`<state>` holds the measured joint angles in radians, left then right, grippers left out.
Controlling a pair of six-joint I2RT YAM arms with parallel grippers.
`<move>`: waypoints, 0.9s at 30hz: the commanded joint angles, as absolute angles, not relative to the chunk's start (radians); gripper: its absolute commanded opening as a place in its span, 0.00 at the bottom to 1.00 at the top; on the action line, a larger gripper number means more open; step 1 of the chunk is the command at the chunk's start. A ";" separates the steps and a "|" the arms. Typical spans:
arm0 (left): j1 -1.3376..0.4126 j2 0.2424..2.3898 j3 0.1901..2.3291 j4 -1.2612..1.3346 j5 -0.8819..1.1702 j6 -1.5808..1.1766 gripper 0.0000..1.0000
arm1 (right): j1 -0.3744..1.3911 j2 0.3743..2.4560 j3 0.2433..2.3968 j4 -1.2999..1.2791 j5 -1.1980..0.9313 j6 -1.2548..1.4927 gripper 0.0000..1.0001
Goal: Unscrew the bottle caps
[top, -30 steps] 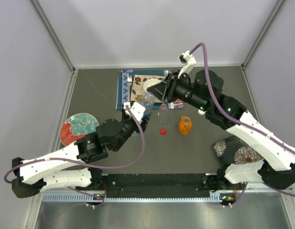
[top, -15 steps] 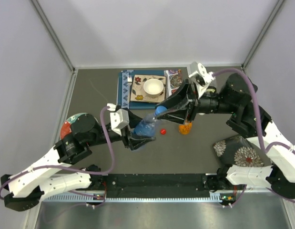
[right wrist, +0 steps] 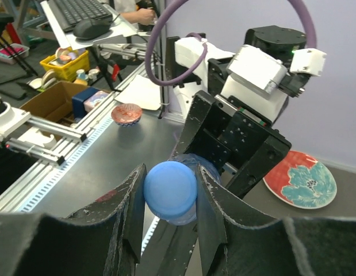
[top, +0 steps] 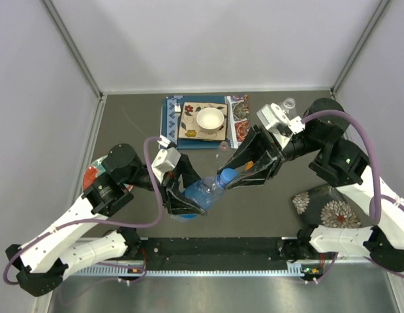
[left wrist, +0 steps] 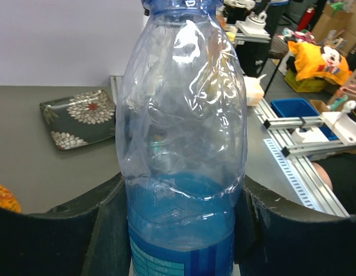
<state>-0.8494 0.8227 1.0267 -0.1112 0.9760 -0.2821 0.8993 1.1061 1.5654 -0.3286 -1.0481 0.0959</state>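
Both arms bend inward and meet at the clear bottle [top: 203, 191]. The left gripper [top: 188, 201] clamps its lower body, and the right gripper [top: 233, 177] is closed around its blue cap [top: 228, 177].

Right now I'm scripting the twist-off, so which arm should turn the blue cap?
Right. The right arm already has its jaws shut on the blue cap, facing it end-on, so a wrist roll should turn it. The left arm clamps the bottle by its body and serves better as the holder.
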 commanded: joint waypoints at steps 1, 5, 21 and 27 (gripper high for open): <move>-0.819 0.830 1.032 0.034 1.052 -0.344 0.45 | 0.890 1.057 1.574 -0.344 -1.281 0.094 0.00; -0.813 0.836 1.028 0.042 1.051 -0.342 0.45 | 0.874 1.045 1.569 -0.342 -1.278 0.086 0.00; -0.793 0.698 0.953 -0.169 0.611 -0.143 0.44 | 0.867 0.828 1.359 -0.261 -0.197 0.103 0.00; -0.793 0.526 0.899 -0.132 0.143 -0.109 0.47 | 0.885 0.821 1.051 -0.261 -0.008 0.186 0.00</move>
<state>-0.7982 0.6090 0.9157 -0.1917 0.4866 -0.1520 0.8700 0.7898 1.2163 -0.2260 -0.2218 0.1196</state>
